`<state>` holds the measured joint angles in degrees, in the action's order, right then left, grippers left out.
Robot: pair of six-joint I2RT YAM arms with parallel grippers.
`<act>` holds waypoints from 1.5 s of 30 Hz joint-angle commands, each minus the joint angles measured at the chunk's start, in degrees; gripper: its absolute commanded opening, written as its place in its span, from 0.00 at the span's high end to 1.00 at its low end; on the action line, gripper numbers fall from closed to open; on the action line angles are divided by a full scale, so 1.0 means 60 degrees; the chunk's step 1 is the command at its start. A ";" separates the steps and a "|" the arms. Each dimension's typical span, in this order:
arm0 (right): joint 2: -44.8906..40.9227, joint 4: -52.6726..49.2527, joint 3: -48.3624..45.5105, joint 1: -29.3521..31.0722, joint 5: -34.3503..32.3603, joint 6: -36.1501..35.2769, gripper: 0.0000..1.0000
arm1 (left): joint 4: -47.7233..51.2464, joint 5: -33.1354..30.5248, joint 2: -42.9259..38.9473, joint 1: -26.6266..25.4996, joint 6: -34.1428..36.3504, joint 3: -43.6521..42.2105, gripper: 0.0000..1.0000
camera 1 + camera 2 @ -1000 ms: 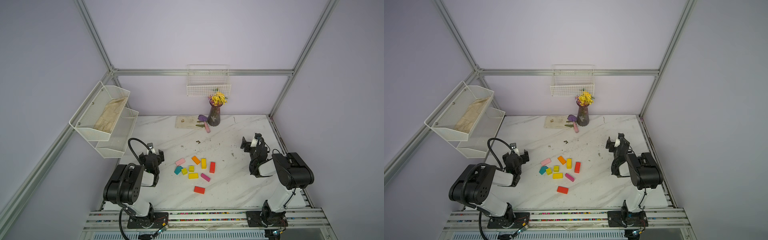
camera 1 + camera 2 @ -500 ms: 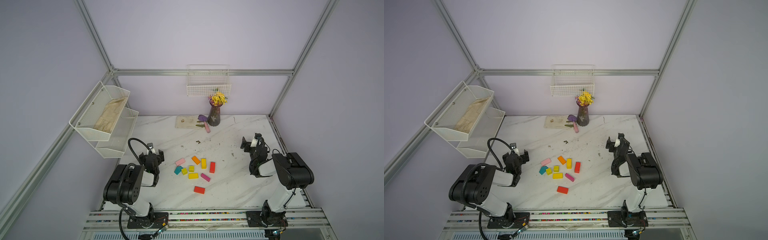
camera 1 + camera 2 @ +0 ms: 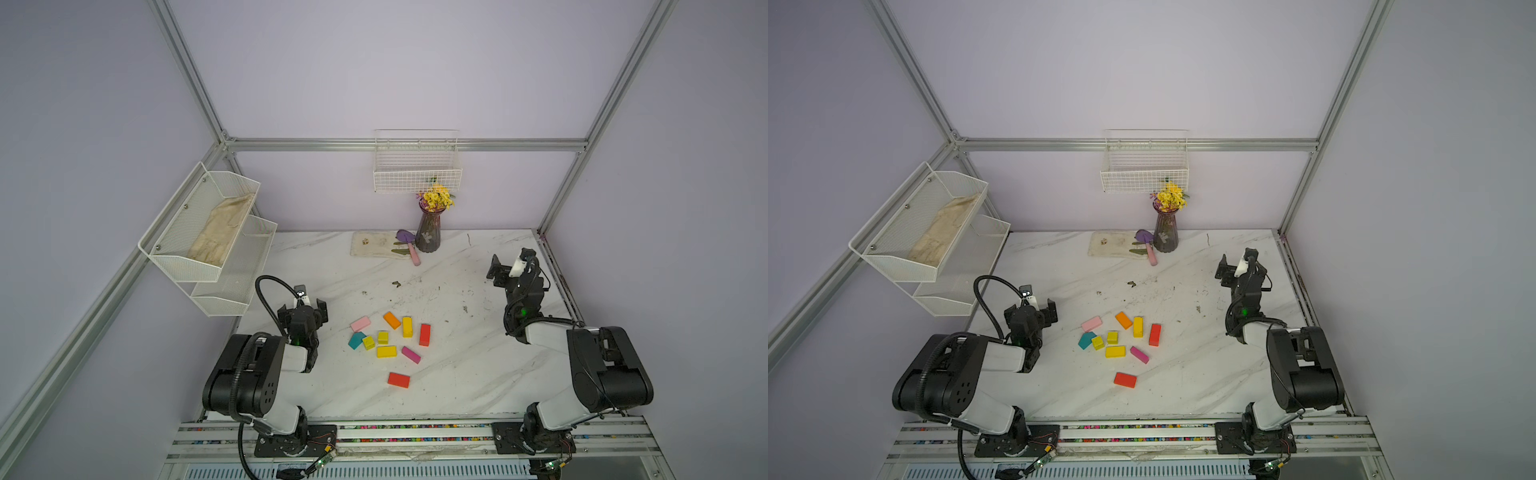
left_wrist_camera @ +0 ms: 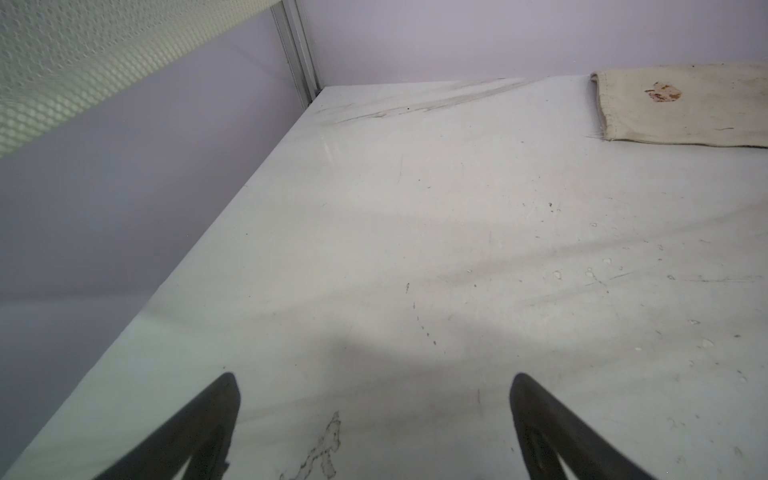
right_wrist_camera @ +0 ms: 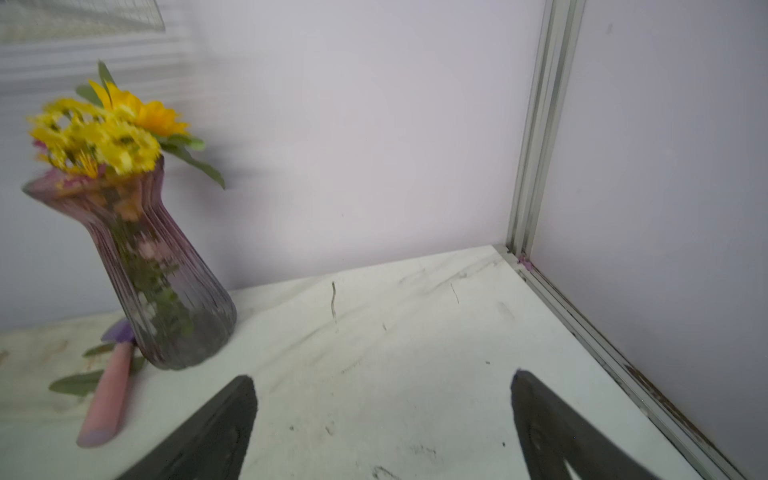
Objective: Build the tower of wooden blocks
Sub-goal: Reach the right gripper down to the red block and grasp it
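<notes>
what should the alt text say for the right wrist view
The right gripper hangs open and empty over a scuffed white marble table. Ahead stand a ribbed purple glass vase of yellow flowers, slightly blurred, and a pink-handled tool lying beside it, by the lilac wall.

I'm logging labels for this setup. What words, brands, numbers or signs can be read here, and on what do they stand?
None readable in any view.
The vase bears a small white mark in both top views: too small to read.
The wood blocks show plain paint, no lettering.
The cloth shows only a brown stain.
</notes>
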<state>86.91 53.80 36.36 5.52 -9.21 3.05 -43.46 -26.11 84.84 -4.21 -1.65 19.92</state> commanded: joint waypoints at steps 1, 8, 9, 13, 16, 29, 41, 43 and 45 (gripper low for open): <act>-0.0385 -0.2616 0.0950 0.0032 0.0468 0.1956 0.03 | 0.2468 -0.0490 -0.1864 -0.0178 -0.0009 0.1691 0.00; -0.0519 -0.3693 0.1137 0.0005 0.1884 0.2569 0.03 | 0.6223 0.0256 -0.4333 -0.0178 -0.2024 0.2728 0.01; -0.0617 -0.3736 0.1060 0.0050 0.1903 0.2760 0.03 | 0.7008 0.0745 -0.4581 -0.0178 -0.1932 0.3055 0.00; -0.1211 -0.4652 0.0941 0.0263 0.1921 0.3743 0.03 | 0.9484 -0.1295 -0.5344 -0.0149 -0.5303 0.3420 0.00; -0.2538 -0.5603 0.0779 0.1263 0.1293 0.3921 0.03 | 1.0762 -0.0573 -0.6002 -0.0047 -0.7085 0.3506 0.00; -0.2941 -0.9840 0.2155 0.6559 -0.1293 0.5020 0.20 | 0.9136 0.2756 -0.5530 0.0044 -0.5856 0.2628 0.00; -0.1531 -1.0785 0.2147 0.7589 -0.1805 0.5357 0.26 | 0.8107 0.3569 -0.5654 0.0042 -0.5230 0.2422 0.00; -0.1156 -1.0754 0.2169 0.7591 -0.1755 0.5391 0.27 | 0.8108 0.3531 -0.5700 0.0042 -0.5231 0.2409 0.00; -0.0716 -1.0780 0.2301 0.7598 -0.1673 0.5402 0.28 | 0.8095 0.3573 -0.5702 0.0042 -0.5247 0.2407 0.00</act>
<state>79.90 -9.21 49.78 50.81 -18.63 34.04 8.08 -6.00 51.72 -4.19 -34.65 36.84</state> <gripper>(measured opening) 0.725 0.995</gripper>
